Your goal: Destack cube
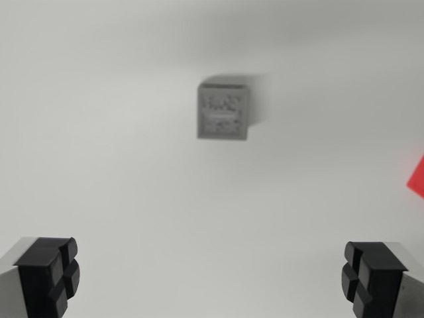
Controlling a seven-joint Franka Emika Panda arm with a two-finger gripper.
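On the pale surface: a single grey cube (223, 110) sat a little above the middle of the wrist view, its top face turned toward the camera.
Cube's look: the top face carried a darker, mottled marking, too blurred to read; a soft shadow trailed off its upper right side.
Cube's position: it stood alone on the white table (132, 172), well apart from the fingers and touched by nothing.
Gripper (212, 278): it hung above the table with its jaws spread wide apart and nothing between them.
Fingers: the black pad of one finger (50, 275) filled the wrist view's lower left corner, and the other finger (371, 278) filled the lower right corner.
Line-up: the cube lay ahead of the gap between the two fingers, roughly centred between them.
Right edge: a sliver of a red object (417, 177) poked into the wrist view's right side, cut off by the frame, so its shape could not be told.
Sharpness: the whole view was soft and slightly smeared.
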